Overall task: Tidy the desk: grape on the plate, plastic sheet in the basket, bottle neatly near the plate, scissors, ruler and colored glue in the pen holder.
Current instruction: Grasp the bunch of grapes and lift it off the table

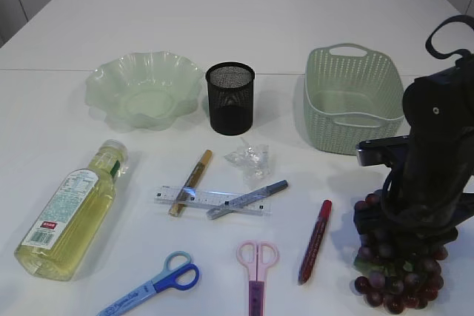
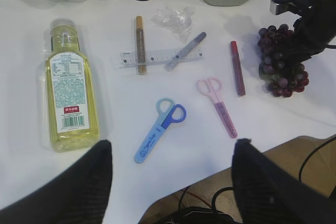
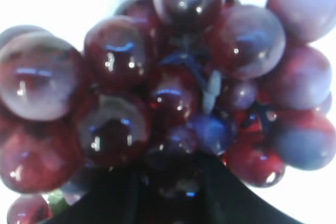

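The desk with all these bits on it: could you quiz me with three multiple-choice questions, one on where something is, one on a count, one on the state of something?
1. Where does the bunch of grapes lie?
A. On the plate
B. On the table at the near right
C. In the basket

2. How many pairs of scissors are on the table?
A. One
B. Two
C. Three

3. How does the bottle stand?
A. Upright beside the plate
B. On its side on the table
C. Upside down in the pen holder

Answers:
1 B: the right end effector is down on the grapes at the near right, far from the plate.
2 B: one blue pair, one pink pair.
3 B: it lies flat, cap pointing toward the plate.
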